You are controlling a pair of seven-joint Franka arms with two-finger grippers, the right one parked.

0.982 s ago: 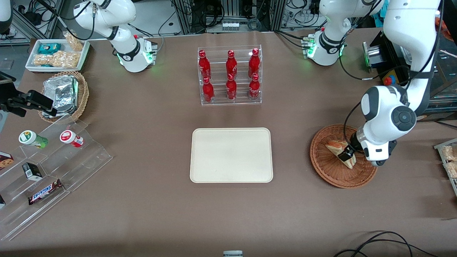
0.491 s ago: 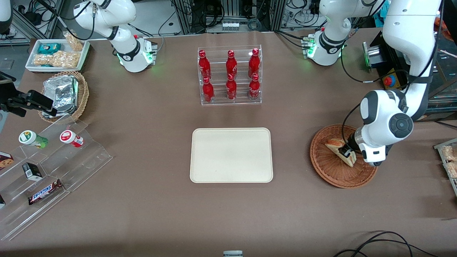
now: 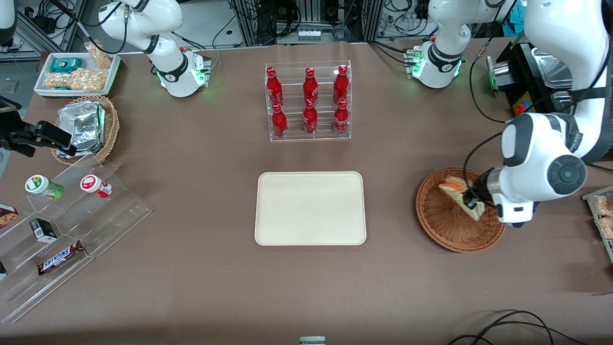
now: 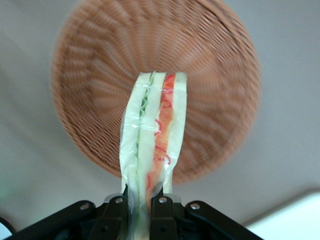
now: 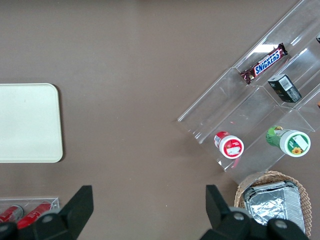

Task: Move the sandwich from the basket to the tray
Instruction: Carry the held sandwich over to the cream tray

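- front view: the working arm's black two-finger hand (image 3: 471,201) hangs over the round reddish-brown woven wicker basket (image 3: 445,230), which sits on the brown worktop (image 3: 191,278) toward the working arm's end.
- front view: the hand is clamped on the small triangular sandwich of pale bread with orange-red and green filling (image 3: 457,189); the wedge shows above the basket's inner weave, its orange-topped end pointing toward the flat cream-coloured rectangular tray (image 3: 310,209).
- front view: tray lies flat mid-worktop, well apart from the basket, bare. the clear acrylic rack of red bottles (image 3: 309,100) stands farther from the camera than the tray.
- left wrist view: the hand (image 4: 141,210) has its two black fingers (image 4: 161,216) pressed on either side of the sandwich (image 4: 152,130) at its narrow end; the sandwich is in clear wrap, layers on edge, green strip to one side, orange-red to the other.
- left wrist view: the basket (image 4: 100,60) is below the sandwich; whether the sandwich touches it cannot be told. a pale corner of the tray (image 4: 295,222) is in view.
- right wrist view: tray (image 5: 27,122) on the worktop (image 5: 125,60), near a clear stepped acrylic stand with snacks (image 5: 260,105).
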